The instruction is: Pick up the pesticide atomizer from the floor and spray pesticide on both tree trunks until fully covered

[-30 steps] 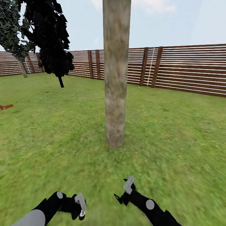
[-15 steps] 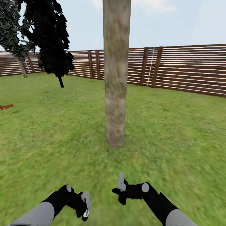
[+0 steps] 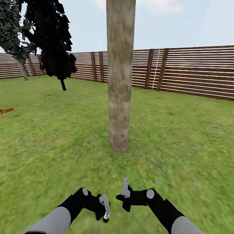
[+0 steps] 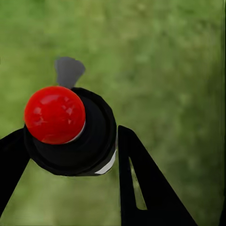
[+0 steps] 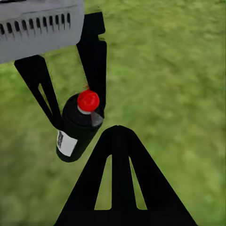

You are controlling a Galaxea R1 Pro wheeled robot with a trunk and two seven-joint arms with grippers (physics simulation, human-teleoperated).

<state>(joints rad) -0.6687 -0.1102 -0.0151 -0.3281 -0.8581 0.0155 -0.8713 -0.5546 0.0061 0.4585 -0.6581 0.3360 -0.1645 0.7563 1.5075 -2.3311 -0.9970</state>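
Observation:
A thick pale mottled tree trunk point(image 3: 119, 84) rises from the lawn straight ahead, a short way beyond both arms. A second tree point(image 3: 19, 48) with a thin pale trunk stands far off at the left by the fence. The pesticide atomizer point(image 4: 70, 141), a black bottle with a red cap and a white label, sits between the fingers of my left gripper point(image 3: 104, 209), which is shut on it low over the grass. In the right wrist view the atomizer point(image 5: 75, 129) hangs in the left gripper point(image 5: 80, 117). My right gripper point(image 3: 125, 192) is shut and holds nothing, just right of the left one.
A black cone-shaped conifer point(image 3: 53, 42) stands at the back left. A brown slatted fence point(image 3: 195, 70) closes the lawn behind and to the right. A reddish plank end point(image 3: 6, 110) lies at the far left edge. Grass surrounds the trunk.
My left arm has swung right toward the centre with the atomizer in it. The right arm turned inward a second ago and has since stayed put.

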